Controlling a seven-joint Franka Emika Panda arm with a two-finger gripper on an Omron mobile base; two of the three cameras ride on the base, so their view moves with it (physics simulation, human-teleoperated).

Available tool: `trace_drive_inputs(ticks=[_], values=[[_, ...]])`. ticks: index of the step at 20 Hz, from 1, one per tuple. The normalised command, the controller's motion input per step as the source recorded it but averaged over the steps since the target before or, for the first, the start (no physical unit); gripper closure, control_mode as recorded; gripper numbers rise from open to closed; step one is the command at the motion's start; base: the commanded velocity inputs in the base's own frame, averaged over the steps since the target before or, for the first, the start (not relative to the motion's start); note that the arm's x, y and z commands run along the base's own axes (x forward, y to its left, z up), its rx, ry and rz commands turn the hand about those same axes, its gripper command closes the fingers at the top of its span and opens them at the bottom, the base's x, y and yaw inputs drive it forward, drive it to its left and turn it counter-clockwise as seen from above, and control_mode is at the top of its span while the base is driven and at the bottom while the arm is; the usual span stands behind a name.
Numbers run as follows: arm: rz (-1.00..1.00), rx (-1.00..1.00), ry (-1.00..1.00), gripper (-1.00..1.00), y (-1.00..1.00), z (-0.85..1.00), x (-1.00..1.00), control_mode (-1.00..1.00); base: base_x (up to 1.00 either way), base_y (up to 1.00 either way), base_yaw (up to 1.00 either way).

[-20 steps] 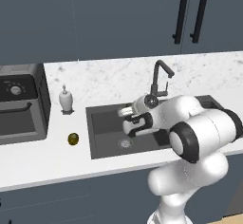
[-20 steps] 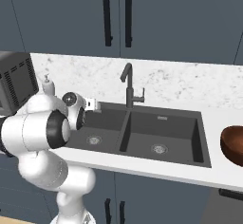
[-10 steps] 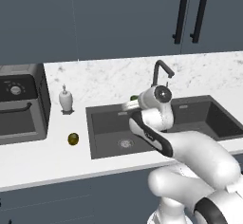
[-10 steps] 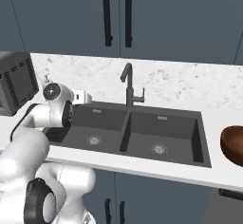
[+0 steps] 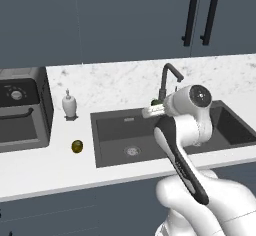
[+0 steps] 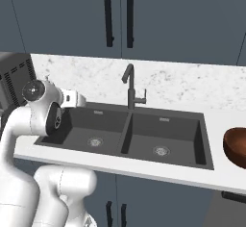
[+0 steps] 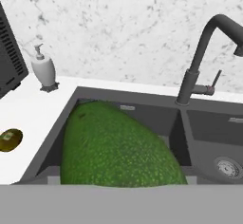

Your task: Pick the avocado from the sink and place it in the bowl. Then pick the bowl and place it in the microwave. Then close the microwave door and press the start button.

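A home kitchen is shown: a dark double-basin sink (image 6: pixel 129 137) with an arched faucet (image 6: pixel 131 84) is set into a white marble counter (image 5: pixel 55 167), dark blue cabinets (image 6: pixel 120 17) are mounted above, and a soap dispenser (image 5: pixel 69 104) and countertop oven (image 5: pixel 20 107) are placed beside

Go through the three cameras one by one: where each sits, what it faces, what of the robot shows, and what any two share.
Left base view: behind the arm, to its left, looking down at the sink, faucet and olive-yellow fruit; the arm rises at lower right.
Right base view: behind, to its right, facing the same sink, with the bowl at the right edge; the arm rises at lower left.
Hand view: on the hand, looking along the gripper over the avocado close up.
All three share the sink and faucet.
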Motion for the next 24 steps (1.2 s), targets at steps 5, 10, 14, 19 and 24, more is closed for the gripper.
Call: trace_drive_inputs(ticks=[5,10,14,19,24], values=[[-0.10,0.00,0.01,1.00,-0.50,0.37,-0.98,-1.00,0.00,0.00,0.00],[-0.20,0.00,0.06,1.00,-0.81,0.52,-0.60,-1.00,0.00,0.00,0.00],[-0.15,-0.01,0.13,1.00,-0.96,0.17,-0.25,-1.00,0.00,0.00,0.00],[-0.09,0.00,0.16,1.00,-1.00,-0.02,-0.05,-1.00,0.00,0.00,0.00],[-0.07,0.00,0.07,1.00,-1.00,-0.11,0.00,-1.00,0.00,0.00,0.00]])
